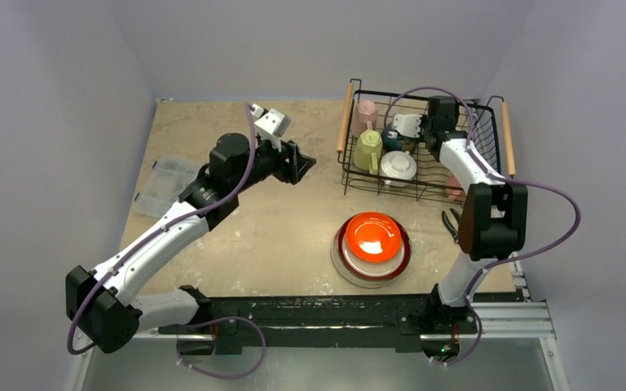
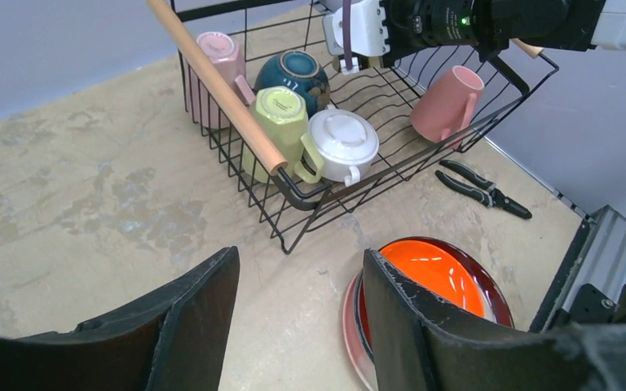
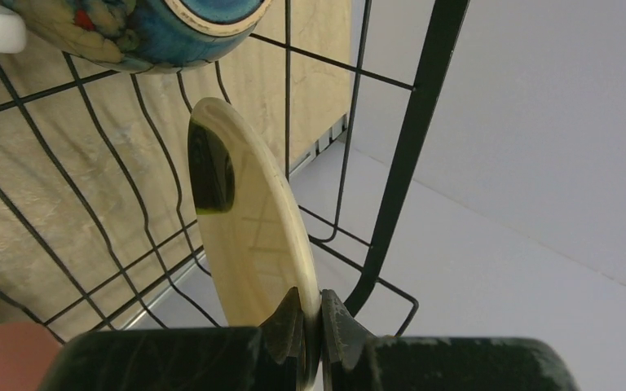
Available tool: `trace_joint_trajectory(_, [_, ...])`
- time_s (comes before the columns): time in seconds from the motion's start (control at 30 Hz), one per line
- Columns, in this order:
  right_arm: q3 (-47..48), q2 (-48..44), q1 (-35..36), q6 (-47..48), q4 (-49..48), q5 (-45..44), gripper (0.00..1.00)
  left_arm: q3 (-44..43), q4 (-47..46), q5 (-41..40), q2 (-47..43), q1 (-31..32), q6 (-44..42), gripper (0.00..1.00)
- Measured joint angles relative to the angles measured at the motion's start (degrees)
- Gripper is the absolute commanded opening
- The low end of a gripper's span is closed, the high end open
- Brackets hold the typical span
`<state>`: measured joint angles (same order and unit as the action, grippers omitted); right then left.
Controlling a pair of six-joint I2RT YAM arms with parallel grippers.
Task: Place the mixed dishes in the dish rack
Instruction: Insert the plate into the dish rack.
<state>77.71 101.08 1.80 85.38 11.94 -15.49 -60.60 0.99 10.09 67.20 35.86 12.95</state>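
Observation:
The dish rack (image 1: 424, 192) stands at the far right. It holds a pale pink mug (image 2: 222, 53), a yellow-green mug (image 2: 281, 114), a white mug (image 2: 342, 142), a salmon mug (image 2: 447, 102) and the teal bowl (image 2: 293, 73). My right gripper (image 3: 319, 322) is inside the rack, shut on the edge of a cream plate (image 3: 253, 236) held upright near the rack's end wall. A red-orange plate (image 1: 372, 236) tops a stack of plates on the table in front of the rack. My left gripper (image 2: 300, 261) is open and empty, above the table left of the rack.
Black pliers (image 2: 481, 186) lie on the table right of the plate stack. A clear plastic compartment box (image 1: 165, 183) sits at the left edge. The rack's wooden handle (image 2: 216, 85) faces my left gripper. The table's back edge runs close behind the rack.

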Motion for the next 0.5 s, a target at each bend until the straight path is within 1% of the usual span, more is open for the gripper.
trace_joint_trajectory(0.23, [3.13,2.84,0.00,2.45,-1.90,-1.62,0.00,-0.35,0.13,3.80,2.64,-1.40,2.82,0.56])
trace_joint_trajectory(0.5, [5.55,4.68,0.00,2.82,-3.13,-2.03,0.00,-1.03,0.00,6.03,2.95,-1.40,4.04,0.56])
